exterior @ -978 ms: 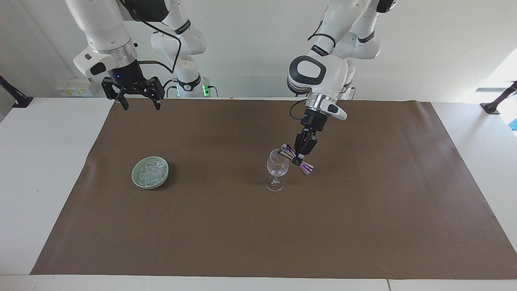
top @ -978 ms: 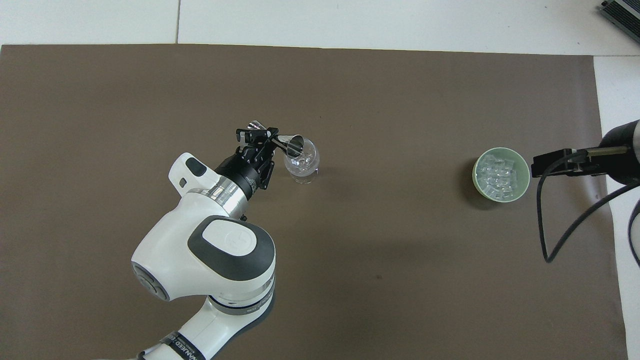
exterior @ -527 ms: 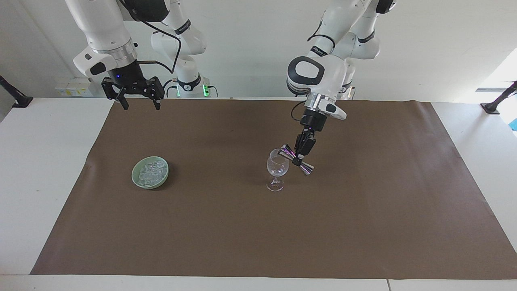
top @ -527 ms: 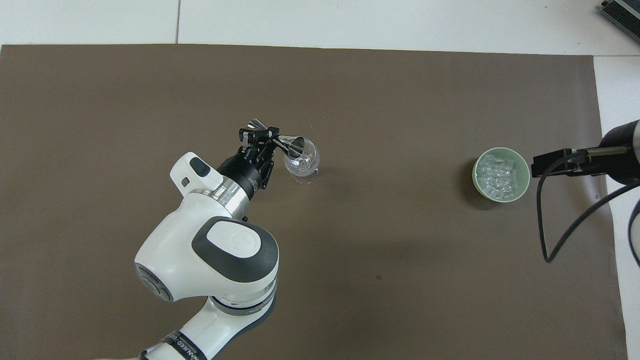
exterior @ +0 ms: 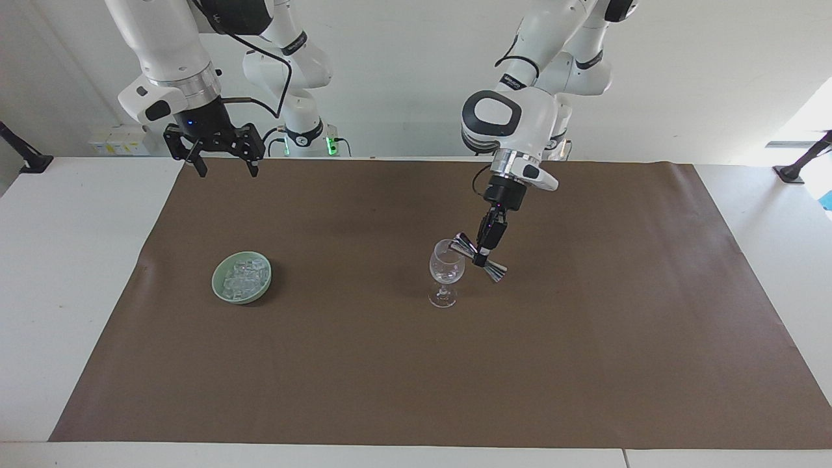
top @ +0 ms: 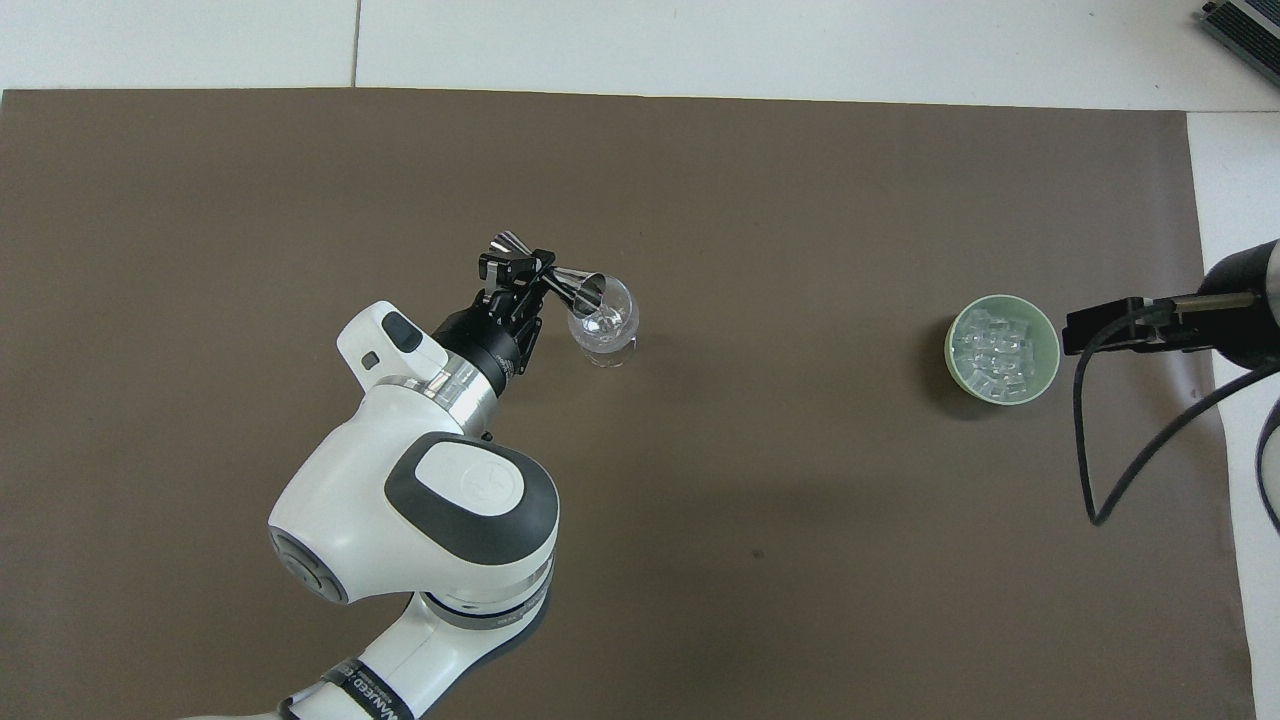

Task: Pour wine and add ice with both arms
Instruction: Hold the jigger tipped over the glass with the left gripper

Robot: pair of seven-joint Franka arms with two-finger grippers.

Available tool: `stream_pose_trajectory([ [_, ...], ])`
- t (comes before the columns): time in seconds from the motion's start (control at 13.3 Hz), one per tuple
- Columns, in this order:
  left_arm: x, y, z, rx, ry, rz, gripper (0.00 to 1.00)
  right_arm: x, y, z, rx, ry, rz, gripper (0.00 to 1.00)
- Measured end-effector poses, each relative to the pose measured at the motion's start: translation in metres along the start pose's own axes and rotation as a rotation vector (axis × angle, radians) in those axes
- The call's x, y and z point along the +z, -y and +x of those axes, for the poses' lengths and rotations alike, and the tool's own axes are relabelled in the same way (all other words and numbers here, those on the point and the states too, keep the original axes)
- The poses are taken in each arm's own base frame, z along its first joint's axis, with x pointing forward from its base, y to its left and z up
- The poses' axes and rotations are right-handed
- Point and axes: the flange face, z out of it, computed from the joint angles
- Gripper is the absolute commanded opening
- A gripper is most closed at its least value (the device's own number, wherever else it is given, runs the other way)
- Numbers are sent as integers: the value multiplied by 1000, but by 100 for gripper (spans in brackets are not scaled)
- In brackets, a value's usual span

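Your left gripper (exterior: 481,259) clamps a tilted steel jigger (exterior: 479,256) over the wine glass (exterior: 446,273). Your right gripper (exterior: 225,170) waits, fingers spread, empty. The ice (exterior: 244,276) fills the green bowl (exterior: 219,286).

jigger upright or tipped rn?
Tipped. The left gripper holds the jigger slanted, one cone's mouth lowered over the wine glass rim.
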Motion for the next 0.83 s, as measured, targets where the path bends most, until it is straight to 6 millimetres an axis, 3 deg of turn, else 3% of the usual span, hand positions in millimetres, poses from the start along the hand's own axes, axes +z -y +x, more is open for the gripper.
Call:
stream_pose_trajectory([
  [0.83, 0, -3, -5, 121, -17, -11, 0, 0, 0, 0, 0, 0, 0, 100],
])
